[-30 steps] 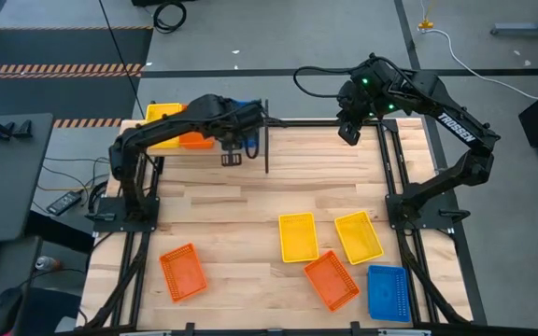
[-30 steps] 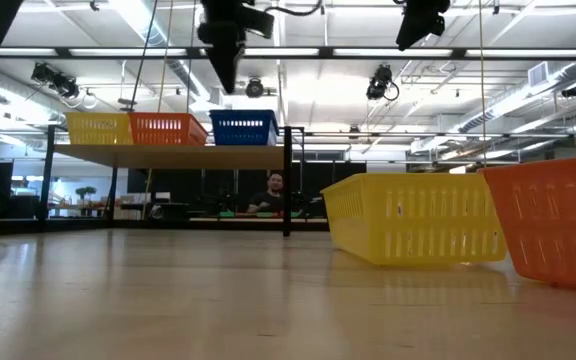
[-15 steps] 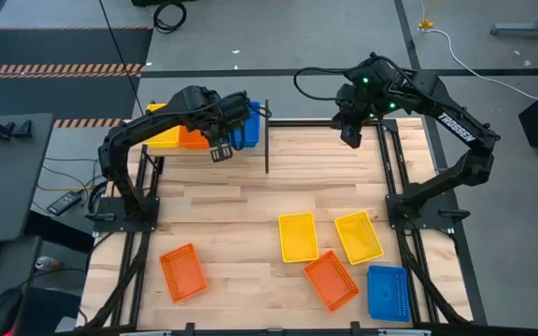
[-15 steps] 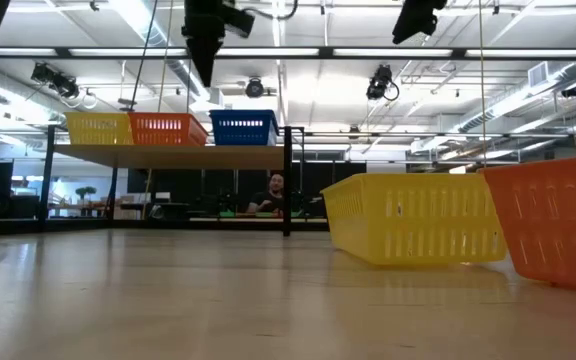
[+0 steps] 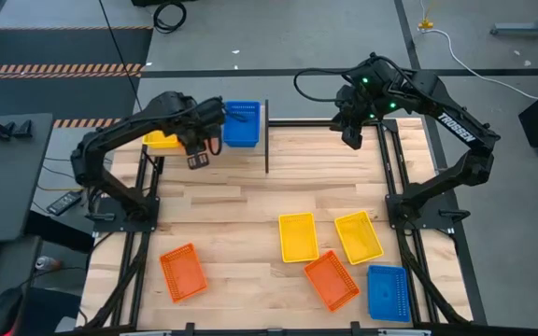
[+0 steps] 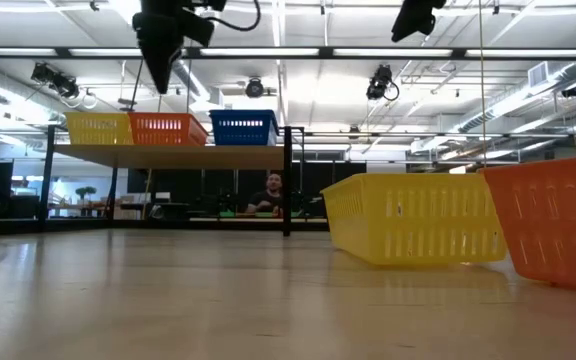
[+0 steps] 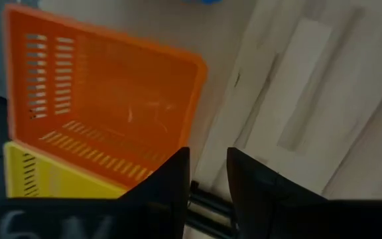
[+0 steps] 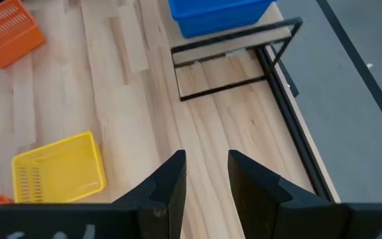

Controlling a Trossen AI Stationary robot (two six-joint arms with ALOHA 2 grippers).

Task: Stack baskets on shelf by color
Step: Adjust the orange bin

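Note:
On the shelf (image 6: 168,155) at the table's far left stand a yellow basket (image 6: 98,128), an orange basket (image 6: 168,129) and a blue basket (image 6: 243,127) side by side. My left gripper (image 5: 197,157) hovers open and empty above the shelf's near edge, over the orange basket (image 7: 105,113), which my arm hides in the high view. My right gripper (image 5: 348,133) hangs open and empty, high over the table's far right. An orange basket (image 5: 182,272), two yellow baskets (image 5: 298,236) (image 5: 359,235), another orange basket (image 5: 331,280) and a blue basket (image 5: 388,292) rest on the tabletop.
The shelf's black leg frame (image 8: 237,60) stands at its right end, just past the blue basket (image 8: 217,13). Bare wood (image 5: 250,201) lies between the shelf and the loose baskets. Black rails (image 5: 395,177) run along the table's sides. A person (image 6: 274,190) sits in the room behind.
My left gripper has gone toward the table's left edge along the shelf front, from beside the blue basket to over the orange one, staying at about the same height. The baskets have kept their places.

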